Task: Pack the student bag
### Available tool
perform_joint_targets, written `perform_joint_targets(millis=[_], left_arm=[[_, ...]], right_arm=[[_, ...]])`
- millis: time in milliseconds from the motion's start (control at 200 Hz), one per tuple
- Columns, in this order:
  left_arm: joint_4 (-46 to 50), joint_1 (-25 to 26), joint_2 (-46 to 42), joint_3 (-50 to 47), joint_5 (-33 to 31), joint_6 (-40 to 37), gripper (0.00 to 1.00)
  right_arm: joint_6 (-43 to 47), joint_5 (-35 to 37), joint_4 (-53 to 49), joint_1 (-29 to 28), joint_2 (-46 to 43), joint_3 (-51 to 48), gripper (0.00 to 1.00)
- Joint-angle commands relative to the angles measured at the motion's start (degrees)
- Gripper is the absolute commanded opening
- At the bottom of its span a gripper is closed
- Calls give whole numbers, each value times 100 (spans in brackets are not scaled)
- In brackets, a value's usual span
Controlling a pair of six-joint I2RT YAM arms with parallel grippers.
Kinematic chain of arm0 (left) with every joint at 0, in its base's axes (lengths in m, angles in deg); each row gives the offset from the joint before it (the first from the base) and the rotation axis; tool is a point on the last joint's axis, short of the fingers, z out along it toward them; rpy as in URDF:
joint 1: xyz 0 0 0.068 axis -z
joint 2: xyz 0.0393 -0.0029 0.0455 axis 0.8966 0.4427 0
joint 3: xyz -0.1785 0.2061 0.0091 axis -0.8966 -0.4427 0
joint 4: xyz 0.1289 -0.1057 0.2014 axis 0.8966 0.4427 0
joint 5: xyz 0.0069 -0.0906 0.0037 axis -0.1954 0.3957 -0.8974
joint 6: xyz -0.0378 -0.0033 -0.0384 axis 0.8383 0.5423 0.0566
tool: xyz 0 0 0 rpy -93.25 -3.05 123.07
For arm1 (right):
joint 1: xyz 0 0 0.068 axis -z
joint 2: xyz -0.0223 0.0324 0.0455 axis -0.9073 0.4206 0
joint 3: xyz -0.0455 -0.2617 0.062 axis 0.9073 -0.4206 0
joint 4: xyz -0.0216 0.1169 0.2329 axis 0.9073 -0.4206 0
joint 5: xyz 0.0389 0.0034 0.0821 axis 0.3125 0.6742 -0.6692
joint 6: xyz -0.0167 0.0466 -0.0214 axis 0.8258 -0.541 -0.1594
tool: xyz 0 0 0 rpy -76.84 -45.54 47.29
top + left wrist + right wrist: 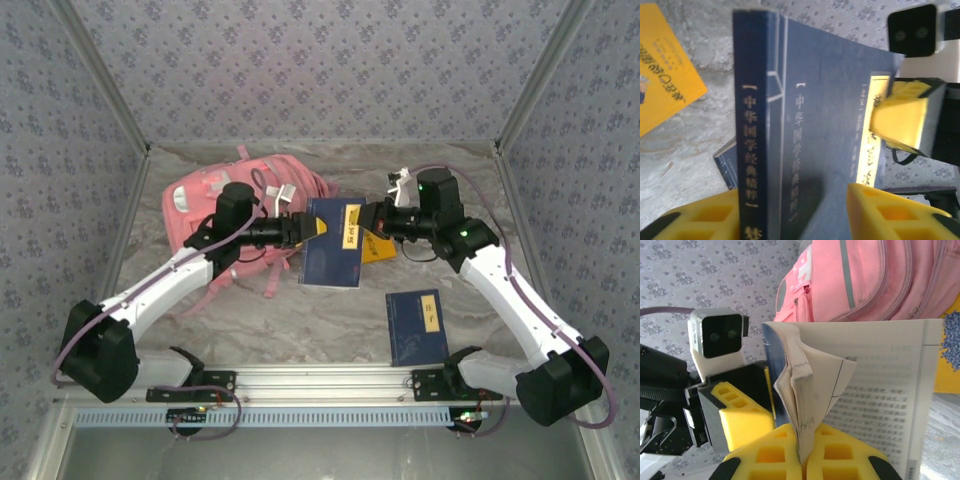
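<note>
Early stage, nothing looked packed. Bag (240,195) lay rear-left on the table (300,320), with the book (333,245) just beside it. Right gripper (802,440) was clamped on its pages. Left gripper (795,215) straddled the spine; couldn't tell if it was gripping. A second book (417,325) and a yellow book (665,65) were left out. Spine read 中华国学经典精粹.

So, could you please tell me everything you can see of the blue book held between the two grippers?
The book is dark blue, with white Chinese characters down its spine and a yellow title label on the cover. It is held apparently off the table, just right of the bag, partly open. The right gripper is shut on a few crumpled printed pages; the left gripper has its fingers astride the spine end, though whether they grip it is unclear.
</note>
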Motion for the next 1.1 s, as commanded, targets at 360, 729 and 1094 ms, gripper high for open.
perform_joint_targets(millis=[360, 729, 1094], left_arm=[[-500, -27, -388, -45, -63, 151, 2], [-1760, -50, -1261, -595, -2686, 929, 0], [-2624, 95, -1277, -747, -4447, 1882, 0]], right_arm=[[647, 1374, -809, 76, -311, 261, 74], [-951, 1988, 1317, -270, -1211, -1430, 100], [-2409, 2332, 4934, -1628, -315, -2022, 100]])
